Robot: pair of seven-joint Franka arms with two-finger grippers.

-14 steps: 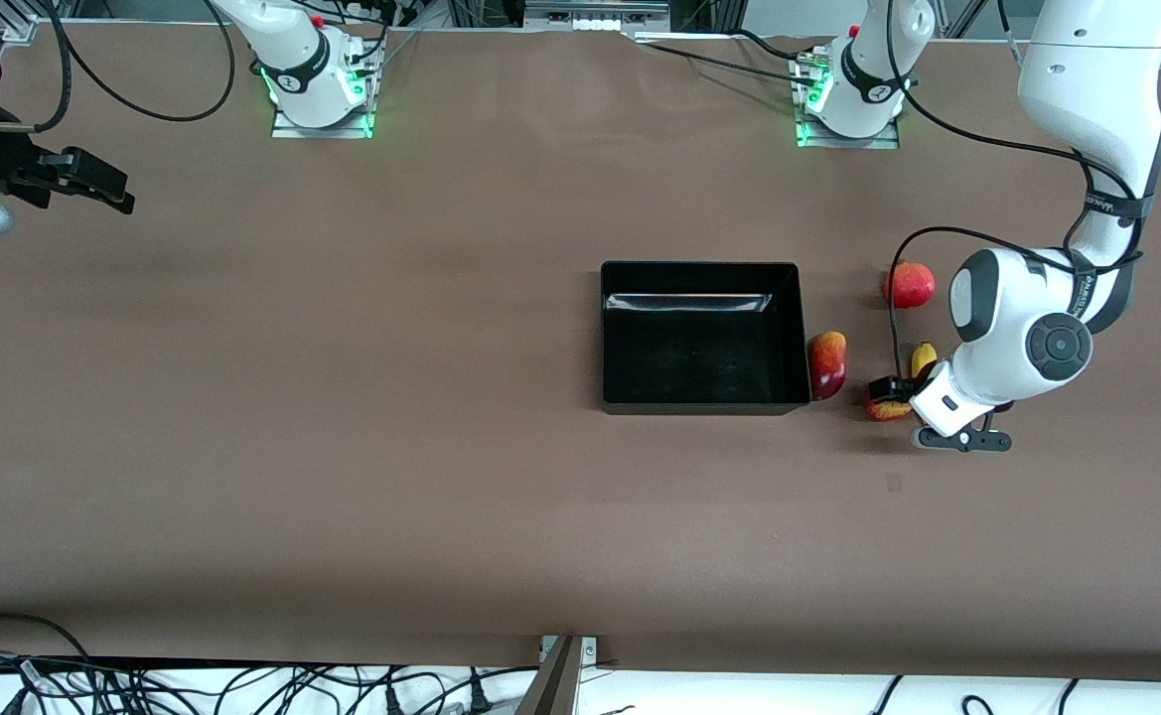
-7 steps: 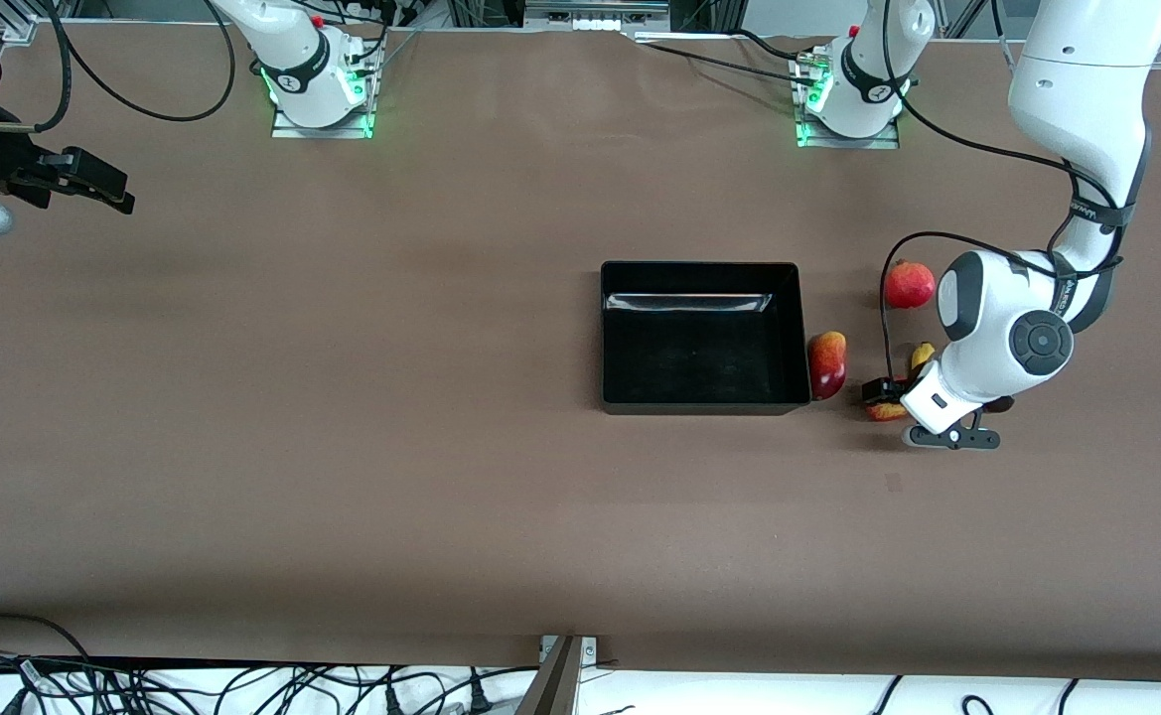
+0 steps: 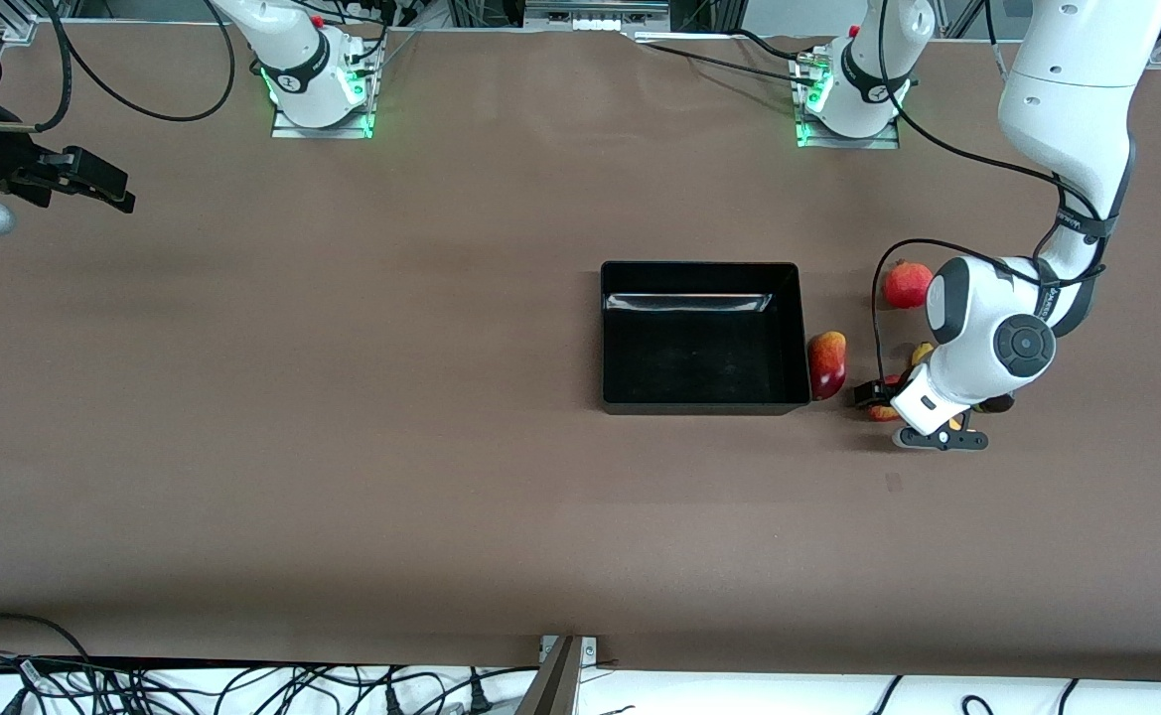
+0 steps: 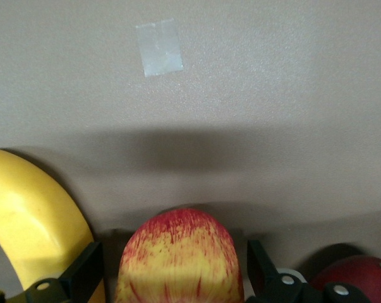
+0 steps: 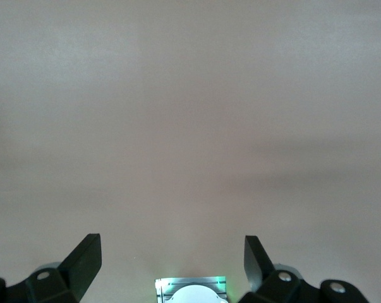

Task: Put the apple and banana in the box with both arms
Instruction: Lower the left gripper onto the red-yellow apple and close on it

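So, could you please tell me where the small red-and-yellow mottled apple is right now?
The small red-and-yellow mottled apple sits on the table toward the left arm's end, between the open left pincer's fingers, beside the long yellow banana.

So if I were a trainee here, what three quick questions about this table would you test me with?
1. True or false: the black box already holds fruit.
2. Which fruit sits between the open fingers of the left pincer: A) banana B) apple C) pomegranate?
3. Fill in: the right pincer waits, open, over the ____ arm's end of the table.

Key:
1. False; it is empty, and the mango only lies beside its wall.
2. B, the apple; the banana lies next to it.
3. right
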